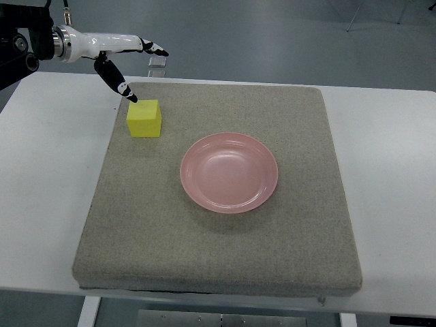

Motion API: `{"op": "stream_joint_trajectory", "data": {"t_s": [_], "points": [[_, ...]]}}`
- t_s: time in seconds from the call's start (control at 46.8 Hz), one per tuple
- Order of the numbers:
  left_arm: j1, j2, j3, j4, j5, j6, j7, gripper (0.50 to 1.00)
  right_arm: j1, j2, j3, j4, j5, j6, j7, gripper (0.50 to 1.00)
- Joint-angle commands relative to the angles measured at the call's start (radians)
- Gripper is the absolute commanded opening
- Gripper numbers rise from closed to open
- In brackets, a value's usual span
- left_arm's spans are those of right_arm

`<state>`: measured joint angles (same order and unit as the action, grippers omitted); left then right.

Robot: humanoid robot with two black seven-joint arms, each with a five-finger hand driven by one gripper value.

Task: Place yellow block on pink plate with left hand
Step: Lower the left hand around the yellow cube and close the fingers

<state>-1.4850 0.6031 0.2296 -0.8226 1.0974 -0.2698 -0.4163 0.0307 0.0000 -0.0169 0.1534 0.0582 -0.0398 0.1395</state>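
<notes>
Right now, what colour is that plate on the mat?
Pink, plain and glossy; the plate shows clearly in the top view.

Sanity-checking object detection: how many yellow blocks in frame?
1. The yellow block sits on the grey mat, left of the pink plate, just below the open left hand. Nothing in view could hide another.

Yellow block (pixel 144 118) upright, apart from empty pink plate (pixel 229 172)

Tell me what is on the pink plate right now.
Nothing: the pink plate is bare across its whole visible bowl. The yellow block sits apart on the grey mat, with the left hand open just above it.
</notes>
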Motion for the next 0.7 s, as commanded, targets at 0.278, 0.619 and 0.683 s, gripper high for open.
{"op": "stream_joint_trajectory", "data": {"t_s": [0.278,0.619,0.683], "points": [[0.037,0.037,-0.001,-0.013,0.108,0.0,0.001,0.994,0.0,0.0,0.0,0.0,0.0,0.0,0.0,0.924],[0.118,0.006,-0.007,0.002,0.11,0.049,0.001,0.994,0.0,0.0,0.0,0.0,0.0,0.0,0.0,0.924],[0.135,-0.003,-0.01,0.003,0.11,0.066,0.002,0.992,0.0,0.0,0.0,0.0,0.0,0.001,0.0,0.924]]}}
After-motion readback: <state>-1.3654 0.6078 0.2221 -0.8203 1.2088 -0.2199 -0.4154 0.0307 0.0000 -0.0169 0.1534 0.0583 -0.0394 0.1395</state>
